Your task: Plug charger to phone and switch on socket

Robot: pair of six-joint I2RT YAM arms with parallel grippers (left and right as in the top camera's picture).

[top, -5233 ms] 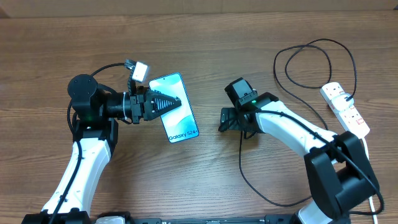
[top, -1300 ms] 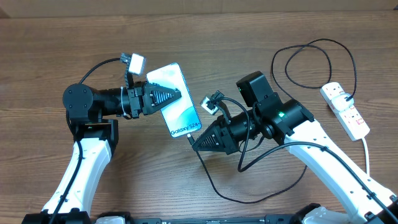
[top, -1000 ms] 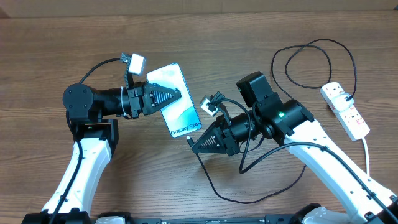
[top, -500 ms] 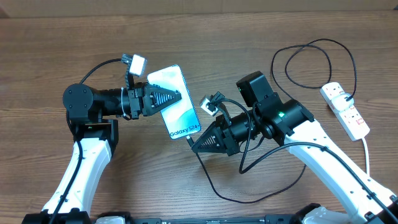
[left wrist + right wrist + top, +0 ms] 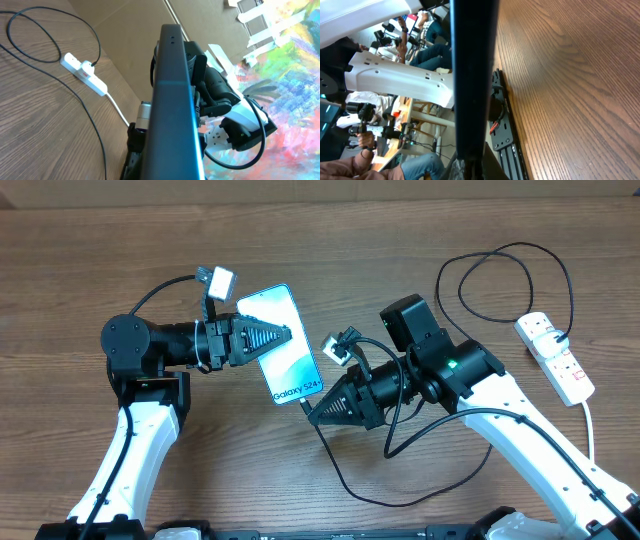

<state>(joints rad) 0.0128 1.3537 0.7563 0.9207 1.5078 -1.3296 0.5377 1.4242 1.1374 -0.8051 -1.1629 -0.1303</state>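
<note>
staying put, right gripper seemingly holds charger at phone.

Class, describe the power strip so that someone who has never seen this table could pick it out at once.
Start at the wooden table and go to its right edge in the overhead view. There the socket lies flat and slanted, with the thin black charger looping beside it. It is the only long white bar with small red switches, trailing a thick white cord.
</note>
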